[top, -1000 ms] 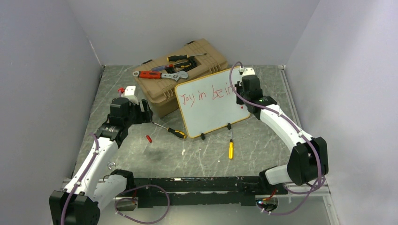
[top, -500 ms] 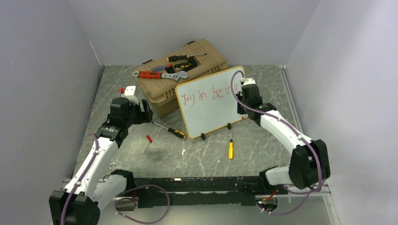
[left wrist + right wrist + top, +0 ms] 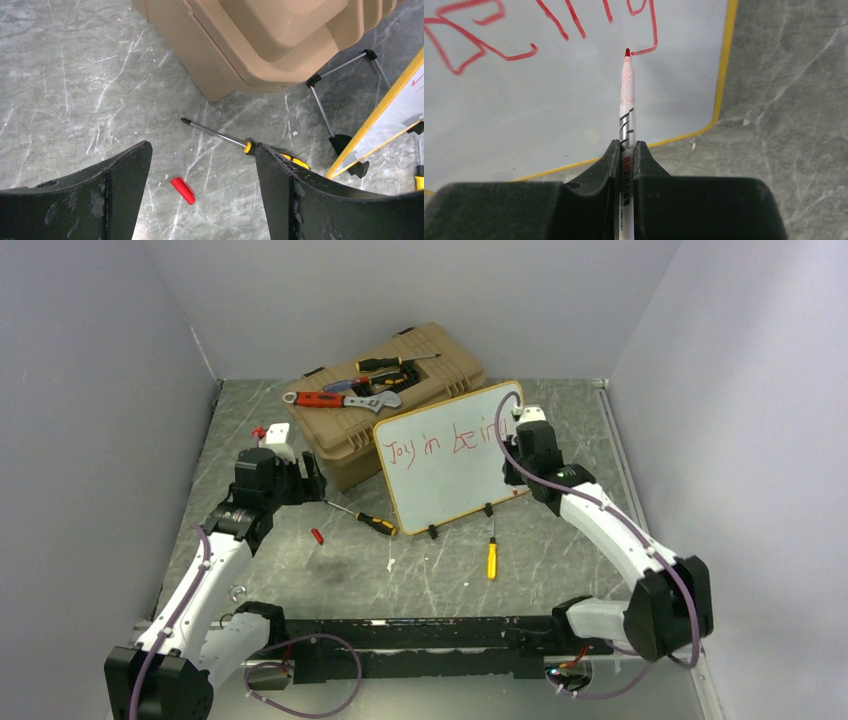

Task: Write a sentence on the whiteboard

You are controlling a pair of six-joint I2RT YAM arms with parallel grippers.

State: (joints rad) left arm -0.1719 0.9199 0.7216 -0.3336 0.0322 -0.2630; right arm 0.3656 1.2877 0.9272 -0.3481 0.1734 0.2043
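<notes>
Whiteboard (image 3: pixel 450 475) just gained a g by its right edge, so the sentence (image 3: pixel 440 443) looks done; right end effector (image 3: pixel 626 147) pinches the marker (image 3: pixel 626 100), left end effector (image 3: pixel 202 150) gapes empty.

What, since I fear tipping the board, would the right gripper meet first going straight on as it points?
The whiteboard: the right gripper is shut on the marker, whose tip sits at or nearly on it.
</notes>
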